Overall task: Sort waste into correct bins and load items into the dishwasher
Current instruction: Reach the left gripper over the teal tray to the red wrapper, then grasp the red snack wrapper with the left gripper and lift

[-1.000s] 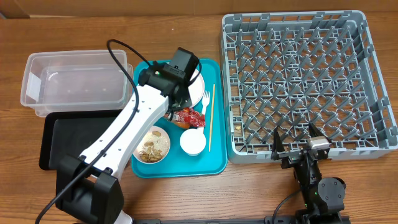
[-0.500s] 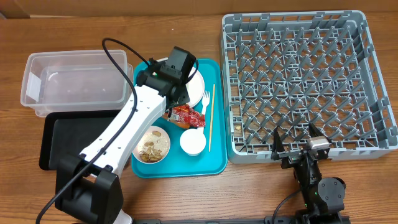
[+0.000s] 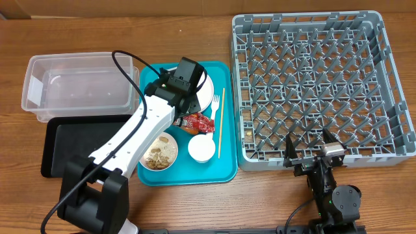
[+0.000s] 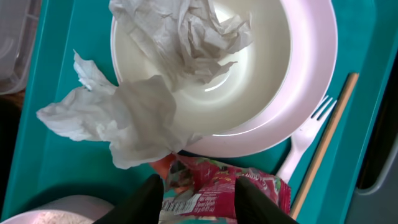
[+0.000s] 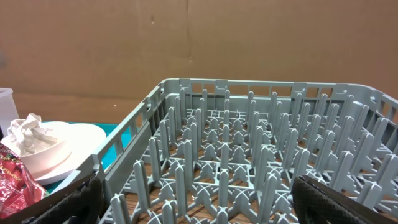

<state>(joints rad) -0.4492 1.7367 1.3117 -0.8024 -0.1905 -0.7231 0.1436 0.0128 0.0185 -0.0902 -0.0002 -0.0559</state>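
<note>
Evidently nothing is binned or in the rack point(image 3: 238, 97) yet; left claw point(image 4: 200, 186) half-spread over wrapper point(image 3: 197, 121) at plate's point(image 4: 317, 81) 6 o'clock; right claw point(image 5: 199, 200) spread wide.

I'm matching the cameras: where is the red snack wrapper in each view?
Overhead: wrapper midway down the teal tray, just below the pale plate.
Left wrist: wrapper at bottom centre.
Right wrist: wrapper in the bottom-left corner.
Shared landmark: the pale plate, next to it in all three.
</note>
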